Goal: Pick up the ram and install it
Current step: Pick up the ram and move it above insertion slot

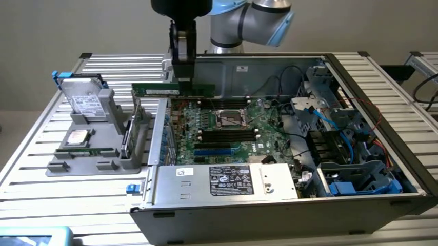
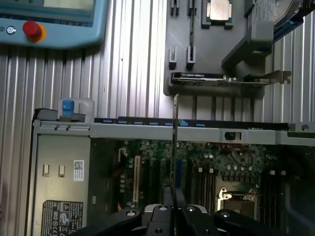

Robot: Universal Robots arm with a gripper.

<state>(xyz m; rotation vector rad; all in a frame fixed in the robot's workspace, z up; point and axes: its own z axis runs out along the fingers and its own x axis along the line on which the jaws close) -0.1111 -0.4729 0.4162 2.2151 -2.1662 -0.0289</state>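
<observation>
1. Green long thin ram stick point(image 1: 161, 90) is clamped level in the black claw point(image 1: 183, 82).
2. It hangs over the open grey computer case point(image 1: 274, 221), roughly 10 o'clock from the square CPU socket point(image 1: 231, 119).

Open air above the motherboard point(image 1: 233, 136), between case wall point(image 1: 162, 134) and drive cage point(image 1: 356, 173).

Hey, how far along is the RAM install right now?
Pickup looks done: the gripper is shut on the ram, held level in the air. In hand: the ram hangs above the open computer case, near its wall at the exterior view's left, clear of the motherboard. Left: seating it, as it is not yet in the memory slots.
</observation>
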